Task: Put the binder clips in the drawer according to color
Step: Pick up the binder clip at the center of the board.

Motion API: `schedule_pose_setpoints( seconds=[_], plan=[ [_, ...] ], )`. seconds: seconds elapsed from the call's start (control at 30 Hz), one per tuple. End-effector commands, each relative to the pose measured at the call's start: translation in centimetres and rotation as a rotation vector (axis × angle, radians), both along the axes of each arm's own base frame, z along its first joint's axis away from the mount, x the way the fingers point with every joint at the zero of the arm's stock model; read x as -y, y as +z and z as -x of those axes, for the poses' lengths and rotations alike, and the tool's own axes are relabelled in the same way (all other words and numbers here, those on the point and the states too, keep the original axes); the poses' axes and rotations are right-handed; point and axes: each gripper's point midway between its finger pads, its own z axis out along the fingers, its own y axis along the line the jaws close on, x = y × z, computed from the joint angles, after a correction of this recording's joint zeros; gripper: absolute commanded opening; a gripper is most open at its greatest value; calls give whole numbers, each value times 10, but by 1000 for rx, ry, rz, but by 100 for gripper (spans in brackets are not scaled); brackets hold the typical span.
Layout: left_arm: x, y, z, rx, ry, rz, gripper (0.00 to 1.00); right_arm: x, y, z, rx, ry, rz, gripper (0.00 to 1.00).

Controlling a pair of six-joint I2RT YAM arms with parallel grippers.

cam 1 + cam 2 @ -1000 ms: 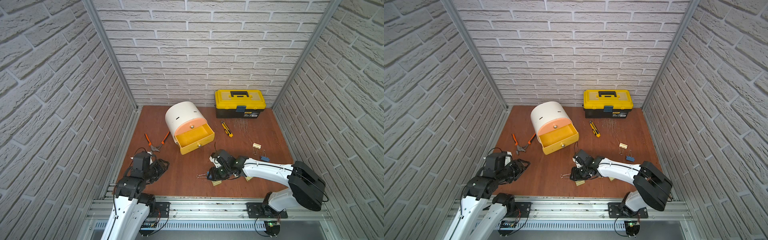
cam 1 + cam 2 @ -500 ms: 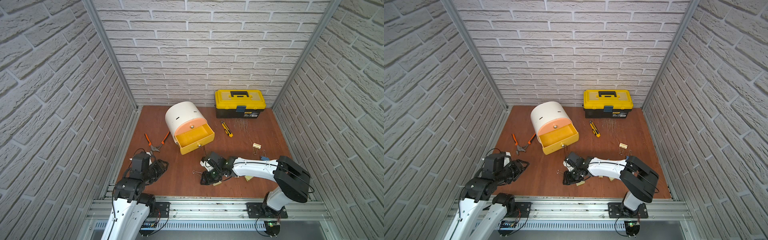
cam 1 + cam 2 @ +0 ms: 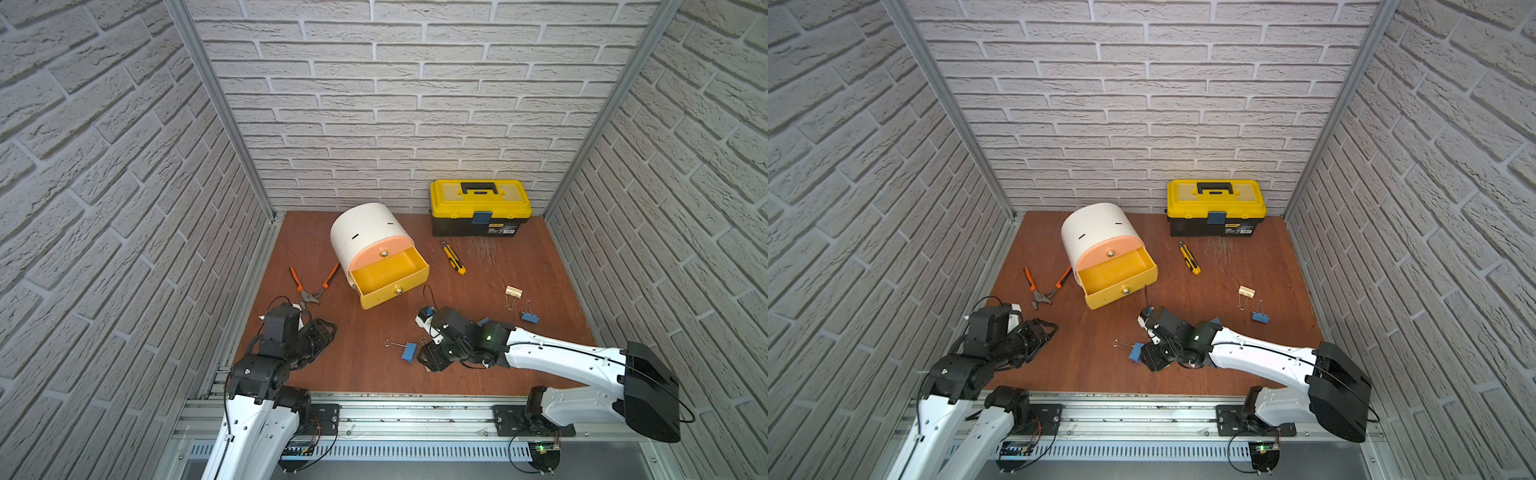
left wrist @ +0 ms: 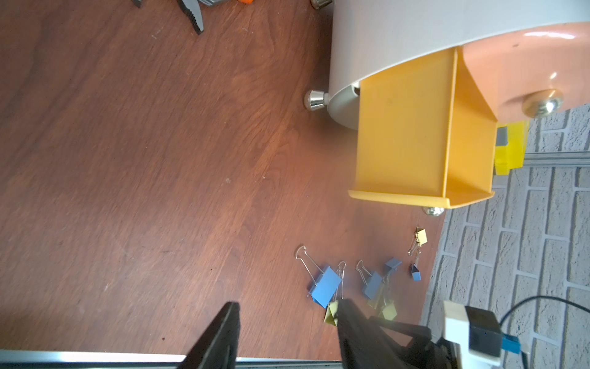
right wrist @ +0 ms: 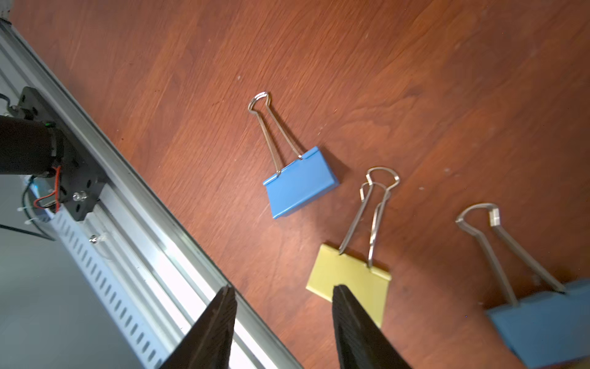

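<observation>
The left gripper [image 4: 285,338] waits open and empty near the desk's front left corner, clear of the work. Behind it, toward the middle of the desk, the drawer [image 3: 388,276] cabinet stands with its yellow tray pulled out, ready for matching clips. Near the front edge, the right gripper [image 5: 281,326] hangs low with fingers apart and empty, one tip over a yellow clip [image 5: 349,281], probably lining up a pick. A blue clip [image 3: 409,351] lies just left of it; more binder clips [image 3: 521,305] sit toward the right edge. Half a second ago this arm reached further left, hiding the blue clip; now it has drawn back.
</observation>
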Motion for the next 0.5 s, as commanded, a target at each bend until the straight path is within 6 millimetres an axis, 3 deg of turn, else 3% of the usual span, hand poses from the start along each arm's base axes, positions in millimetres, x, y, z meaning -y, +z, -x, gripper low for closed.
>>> schedule_pose_setpoints(
  seconds=[0.0,0.23,0.47],
  plan=[
    [0,15,-4,43,-15,-18,54,14,-7,-14,147,65,105,55],
    [-2,20,-5,45,-11,-28,54,-11,-25,-17,193,216,80,51],
    [-3,22,-4,39,-4,-34,54,-20,-25,-18,232,285,69,59]
  ],
)
